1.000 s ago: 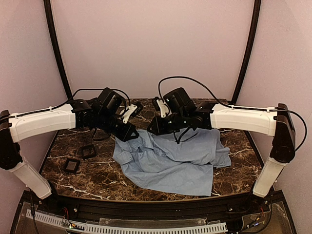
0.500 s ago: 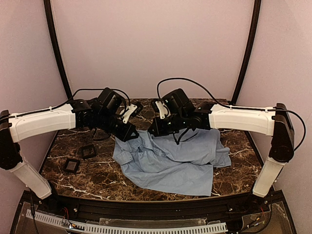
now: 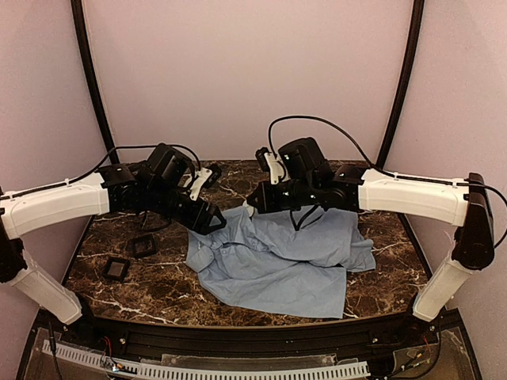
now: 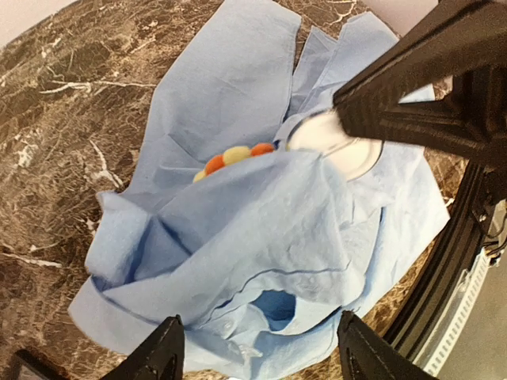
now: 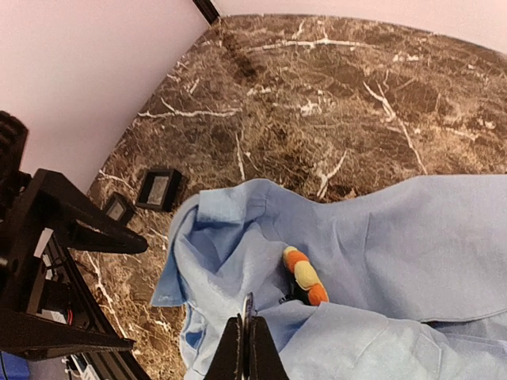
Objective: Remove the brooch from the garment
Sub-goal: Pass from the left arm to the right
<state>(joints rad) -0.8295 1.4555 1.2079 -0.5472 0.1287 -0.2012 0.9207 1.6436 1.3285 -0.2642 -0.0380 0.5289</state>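
- Nearest the arm bases: shirt (image 3: 285, 265) lies crumpled on the marble table (image 3: 158, 289). Hem is toward the near edge, far part bunched up toward the grippers.
- Beside it on the L arm's side: 2 black square pads, 1 nearer (image 3: 116, 269) and 1 just behind (image 3: 142, 245). Both sit apart from the shirt and aren't part of the job.
- L gripper (image 4: 263, 355): jaws spread wide w/ nothing btwn them. It hovers over the shirt's bunched far-left edge, and its own cam shows no contact w/ the cloth.
- Brooch (image 5: 305, 277): on the raised middle part of the shirt, half sunk behind a fold. Only orange, yellow + red petals show, edge-on. Looks pinned on, not free.
- R gripper (image 5: 246, 328): clamped tight, tips on a ridge of fabric just beside the brooch. Looks like it pinches a thin fold of shirt, not the brooch itself. L wrist cam shows a pale round bit at its tip, can't tell what it is.
- Beyond: marble runs on to the pink back wall (image 3: 253, 79).
- Step in hand, my read: R gripper steadies the cloth next to the pin and L gripper is free to go for the flower. Removal not yet done.
- Next move prob calls for L gripper to drop onto the petals and close on the brooch only, no cloth in the bite. Then it pulls away from R's pinch so the fabric stays taut.
- Risk: the fold hides most of the brooch, so a grab may catch shirt too.
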